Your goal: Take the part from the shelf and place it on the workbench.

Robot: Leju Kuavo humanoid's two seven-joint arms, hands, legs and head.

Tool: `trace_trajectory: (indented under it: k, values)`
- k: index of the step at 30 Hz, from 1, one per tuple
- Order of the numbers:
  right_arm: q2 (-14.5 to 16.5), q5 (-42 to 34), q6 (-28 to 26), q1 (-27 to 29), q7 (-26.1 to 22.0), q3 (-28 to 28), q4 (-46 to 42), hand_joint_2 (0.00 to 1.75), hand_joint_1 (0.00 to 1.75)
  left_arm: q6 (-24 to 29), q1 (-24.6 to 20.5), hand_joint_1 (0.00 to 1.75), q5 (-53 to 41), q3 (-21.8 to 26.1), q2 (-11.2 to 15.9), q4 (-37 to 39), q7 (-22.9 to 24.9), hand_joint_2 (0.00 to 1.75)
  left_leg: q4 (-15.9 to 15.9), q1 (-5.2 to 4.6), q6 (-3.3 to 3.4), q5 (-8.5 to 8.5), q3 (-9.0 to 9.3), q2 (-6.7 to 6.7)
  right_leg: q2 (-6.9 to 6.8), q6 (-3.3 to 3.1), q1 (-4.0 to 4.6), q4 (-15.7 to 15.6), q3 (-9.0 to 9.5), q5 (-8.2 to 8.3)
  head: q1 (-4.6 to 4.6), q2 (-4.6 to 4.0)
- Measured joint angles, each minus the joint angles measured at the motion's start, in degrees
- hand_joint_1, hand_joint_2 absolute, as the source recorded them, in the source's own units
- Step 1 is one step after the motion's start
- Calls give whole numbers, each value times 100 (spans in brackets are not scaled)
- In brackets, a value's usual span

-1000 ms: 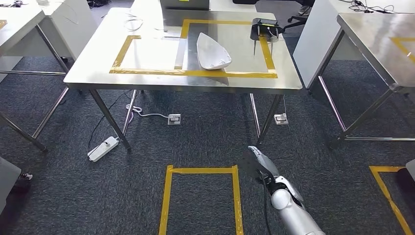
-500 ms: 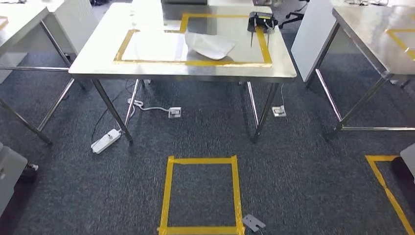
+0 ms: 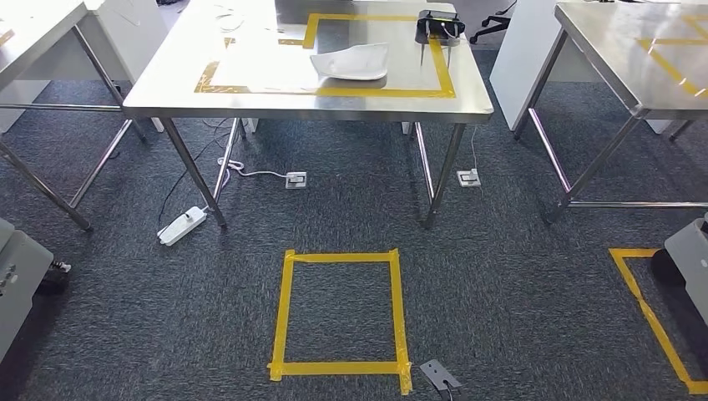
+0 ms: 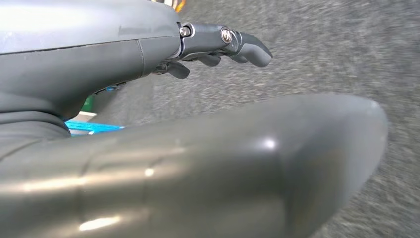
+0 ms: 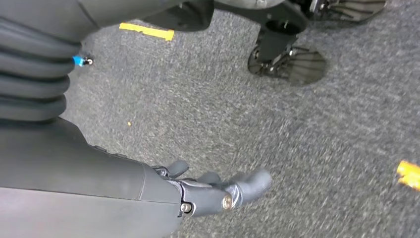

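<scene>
In front of me stands a shiny metal table (image 3: pixel 209 88) on grey carpet (image 3: pixel 501 276). Yellow tape (image 3: pixel 376 91) marks boxes on its top. A white curved part (image 3: pixel 351 63) lies inside one box. A black device (image 3: pixel 438 25) sits just beside the part, at the box's far corner.

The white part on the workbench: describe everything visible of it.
The white part is a thin, shell-like piece, plastic by its look, broad at one end and tapering to the other. It lies flat on the steel workbench, inside the yellow tape rectangle, near its front strip. No hand touches it.
</scene>
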Motion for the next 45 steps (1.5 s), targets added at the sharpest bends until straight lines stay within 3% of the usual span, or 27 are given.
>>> trace_trajectory:
  k: [2, 4, 6, 8, 10, 12, 13, 14, 16, 17, 19, 21, 22, 24, 25, 26, 28, 29, 31, 33, 36, 37, 39, 41, 43, 44, 45]
  values:
    - [16, -27, -41, -11, 7, -52, 16, 175, 0, -17, -48, 0, -16, -37, -14, -2, 1, 0, 73, 1, -62, -117, -70, -11, -19, -77, -31, -72, -97, 147, 0, 0]
    - [33, -43, -64, -18, 39, -92, 27, 175, 0, -31, -80, 0, -19, -66, -21, -4, 12, 0, 519, 13, -109, -625, -209, -21, -34, -133, -54, -105, -241, 301, -19, 0]
    - [46, -49, -63, -13, 68, -110, 32, 175, 0, -35, -100, 0, -19, -89, -25, -12, 40, 0, 1229, 23, -159, -1090, -324, -22, -38, -144, -54, -76, -428, 427, -28, 0]
    - [67, -54, -61, -8, 76, -124, 36, 175, 0, -29, -105, 0, -19, -103, -22, -18, 86, 0, 1579, 31, -195, -1048, -229, -21, -50, -122, -62, -8, -627, 544, -28, 0]
    - [87, -58, -60, -5, 75, -141, 40, 175, 0, -19, -103, 0, -19, -105, -20, -19, 123, 0, 1176, 47, -214, -763, 206, -21, -57, -77, -81, 96, -825, 639, -28, 0]
    - [95, -61, -61, -1, 73, -152, 45, 175, 0, -8, -105, 0, -18, -106, -23, -21, 132, 0, 420, 36, -193, -813, 755, -34, -58, -10, -82, 194, -979, 719, -25, 0]
    - [96, -61, -62, 0, 72, -155, 49, 175, 0, -2, -102, 0, -18, -107, -25, -22, 132, 0, 157, 24, -159, -901, 899, -41, -58, 24, -78, 220, -1017, 766, -22, 0]
    - [97, -62, -62, 1, 73, -158, 52, 175, 0, 2, -97, 0, -18, -108, -26, -22, 132, 0, 39, 3, -108, -958, 939, -47, -58, 60, -75, 219, -1038, 823, -20, 0]
    - [97, -62, -61, 12, 73, -170, 68, 175, 0, 8, -84, 0, -18, -108, -30, -21, 138, 0, 15, -3, 21, -878, 831, -32, -52, 134, -89, 201, -1063, 905, -24, 0]
    - [96, -62, -61, 19, 76, -179, 77, 175, 0, 8, -83, 0, -18, -108, -32, -21, 141, 0, 13, 1, 86, -813, 771, -20, -45, 171, -97, 256, -1100, 814, -21, 0]
    - [98, -63, -61, 29, 79, -190, 92, 175, 0, 9, -85, 0, -17, -108, -32, -26, 153, 0, 3, 14, 174, -668, 613, 6, -29, 228, -115, 667, -1232, 308, -7, 0]
    - [101, -61, -61, 25, 101, -194, 94, 175, 0, 11, -78, 0, -15, -108, -29, -32, 191, 0, 12, 4, 197, -511, 429, 11, -24, 261, -118, 1400, -1370, -259, 3, 0]
    - [101, -55, -61, 23, 131, -196, 96, 175, 0, 17, -63, 0, -12, -109, -28, -32, 208, 0, 23, -3, 195, -427, 326, 13, -23, 263, -116, 1694, -1371, -348, 3, 0]
    - [101, -31, -57, 20, 194, -198, 100, 175, 0, 48, -10, 0, 3, -109, -26, -32, 219, 0, 53, -11, 178, -274, 121, 18, -18, 234, -105, 1777, -1121, -156, 5, 0]
    - [101, -21, -56, 18, 209, -198, 103, 175, 0, 72, 22, 0, 11, -109, -25, -33, 216, 0, 68, -14, 165, -206, 29, 20, -14, 199, -91, 1508, -842, 0, 6, 0]
    - [97, -15, -57, 12, 208, -198, 104, 175, 0, 97, 50, 0, 20, -109, -27, -33, 215, 0, 80, -14, 150, -148, -39, 23, -9, 147, -70, 1081, -507, 30, 6, 0]
    - [91, -2, -63, -6, 193, -198, 105, 175, 0, 139, 89, 0, 46, -108, -27, -33, 215, 0, 78, -10, 98, -31, -107, 28, -3, 64, -19, 250, 40, -105, 4, 0]
    - [88, 16, -60, -13, 190, -198, 106, 175, 0, 157, 101, 0, 63, -107, -27, -33, 209, 0, 58, 0, 61, 31, -114, 31, -1, 33, 6, 29, 147, -189, 9, 0]
    - [90, 57, -35, -16, 171, -198, 110, 175, 0, 183, 122, 0, 86, -107, -21, -33, 176, 0, -2, 17, -16, 148, -125, 30, -11, -16, 12, -67, 103, -108, 19, 0]
    - [90, 73, -5, -19, 120, -199, 114, 175, 0, 195, 140, 0, 88, -107, -16, -32, 156, 0, 111, 18, -72, -69, -209, 8, -26, -93, -23, -123, -24, 66, 9, 0]
    - [87, 95, 61, -18, 53, -200, 116, 175, 0, 156, 142, 0, 73, -108, -18, -30, 143, 0, 1007, 27, -144, -966, -370, -11, -38, -143, -42, -135, -299, 322, -25, 0]
    - [88, 112, 99, -17, 53, -200, 117, 175, 0, 123, 140, 0, 61, -109, -19, -30, 129, 0, 1344, 30, -167, -1087, -379, -11, -46, -135, -41, -117, -406, 397, -25, 0]
    - [90, 135, 144, -15, 61, -200, 118, 175, 0, 51, 135, 0, 9, -110, -19, -30, 114, 0, 1611, 36, -195, -905, -217, -10, -63, -105, -50, -48, -634, 537, -25, 0]
    - [91, 130, 124, -16, 65, -200, 118, 175, 0, -4, 125, 0, -67, -125, -20, -30, 148, 0, 1132, 48, -205, -686, 282, -12, -71, -53, -65, 66, -858, 646, -25, 0]
    - [89, 125, 105, -18, 88, -200, 120, 175, 0, -28, 102, 0, -132, -158, -25, -32, 188, 0, 335, 30, -166, -876, 842, -28, -72, 15, -64, 175, -1012, 734, -15, 0]
    - [88, 118, 109, -19, 104, -200, 121, 175, 0, -25, 89, 0, -156, -180, -30, -33, 194, 0, 82, 12, -121, -1004, 981, -34, -73, 50, -59, 196, -1047, 784, -12, 0]
    - [87, 97, 114, -17, 115, -203, 122, 175, 0, -20, 81, 0, -172, -203, -37, -34, 182, 44, -35, -10, -58, -1052, 1019, -36, -74, 87, -61, 192, -1063, 835, -7, 0]
